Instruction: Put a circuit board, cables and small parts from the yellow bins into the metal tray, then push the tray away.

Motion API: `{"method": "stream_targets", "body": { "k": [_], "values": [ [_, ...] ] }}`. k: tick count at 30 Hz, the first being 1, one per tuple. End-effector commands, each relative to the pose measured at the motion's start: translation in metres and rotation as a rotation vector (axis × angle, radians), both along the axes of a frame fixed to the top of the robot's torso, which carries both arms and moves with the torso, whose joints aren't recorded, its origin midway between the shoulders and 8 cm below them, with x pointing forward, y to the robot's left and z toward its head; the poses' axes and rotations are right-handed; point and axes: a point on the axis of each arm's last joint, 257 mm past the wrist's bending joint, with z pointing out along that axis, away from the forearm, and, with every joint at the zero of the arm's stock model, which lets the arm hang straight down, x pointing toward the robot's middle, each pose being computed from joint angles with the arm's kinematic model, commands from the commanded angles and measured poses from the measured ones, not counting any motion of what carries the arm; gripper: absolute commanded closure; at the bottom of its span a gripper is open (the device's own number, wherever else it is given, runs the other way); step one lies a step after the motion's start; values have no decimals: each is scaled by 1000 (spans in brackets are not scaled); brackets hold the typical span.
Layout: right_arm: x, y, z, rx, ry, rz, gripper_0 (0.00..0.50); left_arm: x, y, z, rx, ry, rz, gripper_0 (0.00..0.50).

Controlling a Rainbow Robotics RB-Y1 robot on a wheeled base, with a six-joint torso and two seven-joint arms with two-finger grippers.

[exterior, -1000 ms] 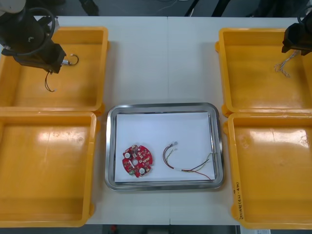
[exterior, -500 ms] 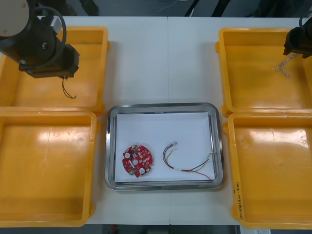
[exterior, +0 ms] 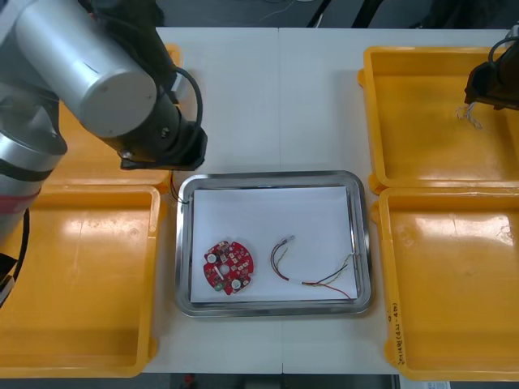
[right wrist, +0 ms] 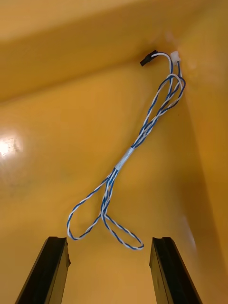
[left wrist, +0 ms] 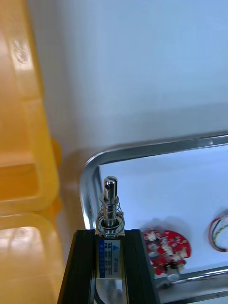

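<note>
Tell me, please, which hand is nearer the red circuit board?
Left. The left hand, gripping a small metal part, is at the tray near the circuit board; the right hand is over a cable in a bin.

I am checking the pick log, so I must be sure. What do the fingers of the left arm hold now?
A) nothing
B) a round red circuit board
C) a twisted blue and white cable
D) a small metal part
D: in the left wrist view the left gripper has its fingers shut on a small metal part, above a corner of the metal tray.
</note>
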Motion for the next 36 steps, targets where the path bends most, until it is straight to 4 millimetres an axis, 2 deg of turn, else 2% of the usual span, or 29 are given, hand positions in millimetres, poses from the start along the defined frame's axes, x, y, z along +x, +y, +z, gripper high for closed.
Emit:
{"method": "stream_targets", "body": {
  "k": [1,12,19,25,36],
  "values": [
    [17,-11,49,40,-113,-57,0,-10,-40,-11,-14,-14,-49,500],
    [17,-16,20,61,-128,-69,0,-19,-58,-56,25,61,-85,500],
    [12,-16,-3,74,-117,-75,0,-11,-60,-79,44,65,-82,500],
    [9,-9,-19,82,-94,-72,0,-5,-58,-102,68,67,-74,500],
    [4,-2,-39,97,-70,-65,0,-6,-56,-118,74,80,-74,500]
  ]
}}
